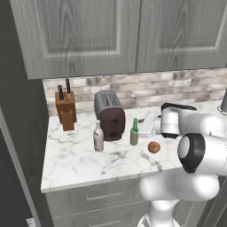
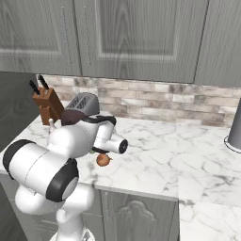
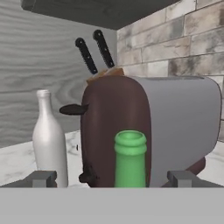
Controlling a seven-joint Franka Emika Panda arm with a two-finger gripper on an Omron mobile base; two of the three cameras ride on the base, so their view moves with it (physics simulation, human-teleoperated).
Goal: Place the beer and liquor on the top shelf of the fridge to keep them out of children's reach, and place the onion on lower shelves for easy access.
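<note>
- Facing the beer (image 3: pixel 130 158) on the counter (image 1: pixel 80 159) before the toaster (image 3: pixel 175 127), our gripper (image 3: pixel 111 179) has its fingers spread wide, holding nothing.
- We judge the glass rigid, slippery, breakable, tippy; we would grip the body below the neck.

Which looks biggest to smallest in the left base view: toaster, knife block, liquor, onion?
1. toaster
2. knife block
3. liquor
4. onion
The toaster and knife block look close in height; the toaster is bulkier.

Green beer (image 3: pixel 130 158), whitish liquor (image 3: pixel 49 142)
</note>
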